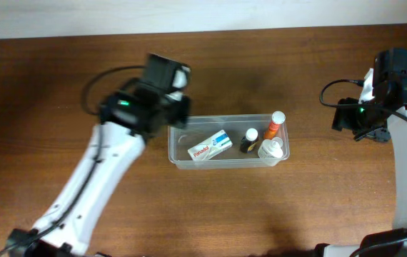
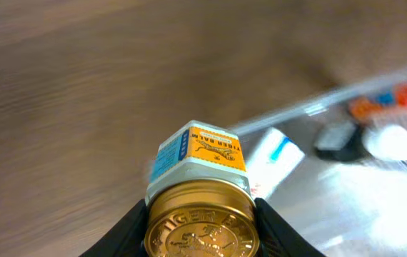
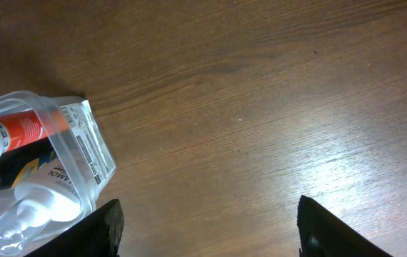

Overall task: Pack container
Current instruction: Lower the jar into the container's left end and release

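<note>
Gripping a gold-lidded jar (image 2: 200,171), the left claw (image 2: 200,214) hangs by the container (image 1: 178,158) on the worktop (image 1: 296,207); a box (image 1: 210,145) and bottles (image 1: 273,128) lie inside. The right claw (image 3: 207,228) gapes, empty, beside its far end.

Bench (image 3: 260,86): brown wood grain, smooth, with a soft sheen ahead of the right tool (image 3: 214,239). That tool's fingers (image 3: 332,232): black, matt, plastic-looking.

Container (image 3: 103,175), ahead-left of the right tool: clear glossy plastic, with a printed sticker (image 3: 82,139) on its end wall.

Tube (image 3: 32,125) inside it: orange, glossy plastic.

Jar (image 2: 200,175) clamped in the left tool (image 2: 201,232): gold metal lid (image 2: 200,214), embossed and shiny; orange and blue printed label (image 2: 203,146), paper-like.

Box (image 1: 210,146) beyond the jar: white card, smooth.
</note>
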Controlling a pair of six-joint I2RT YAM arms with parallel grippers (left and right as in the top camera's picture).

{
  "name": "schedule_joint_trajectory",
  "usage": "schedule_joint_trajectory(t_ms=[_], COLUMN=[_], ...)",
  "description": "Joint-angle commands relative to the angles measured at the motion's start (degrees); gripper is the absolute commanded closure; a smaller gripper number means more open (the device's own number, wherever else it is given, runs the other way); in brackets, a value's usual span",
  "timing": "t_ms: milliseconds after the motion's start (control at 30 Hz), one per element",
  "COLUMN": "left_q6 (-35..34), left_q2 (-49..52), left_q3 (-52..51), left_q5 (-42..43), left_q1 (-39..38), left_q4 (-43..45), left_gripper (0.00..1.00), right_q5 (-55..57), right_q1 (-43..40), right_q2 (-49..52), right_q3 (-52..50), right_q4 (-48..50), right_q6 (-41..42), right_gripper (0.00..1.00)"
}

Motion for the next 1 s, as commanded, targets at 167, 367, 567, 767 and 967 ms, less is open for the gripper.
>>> schedule_joint_trajectory(t_ms=[167,367,567,767,967], left_q6=[0.83,0.66,0.68,0.68,0.68], left_q2=[11.65,15.91,16.22,15.15,7.26], left_q3=[-0.24,-0.24,-0.24,-0.11,0.57], left_q5=[-2.16,-2.08,-2.16,-2.19,-3.87], left_q1=[-3.43,-1.95,-1.95,-1.92,1.60], left_q4=[-1.14,-2.16,-2.86,-3.85,-3.76], left_gripper=[0.73,0.68,0.41,0.38,0.37], right_q5=[-0.35,-0.35,-0.35,-0.42,-1.92], right_q1=[-0.22,-0.22,-0.22,-0.20,-0.07], right_q2=[0.20,0.20,0.20,0.20,-0.09], right_q3=[-0.09,-0.09,-0.09,-0.09,-0.07], right_q4=[0.00,0.00,-0.02,-0.26,0.20], right_q6=[0.09,0.07,0.07,-0.63,-1.92], right_gripper=[0.30,0.30,0.30,0.30,0.30])
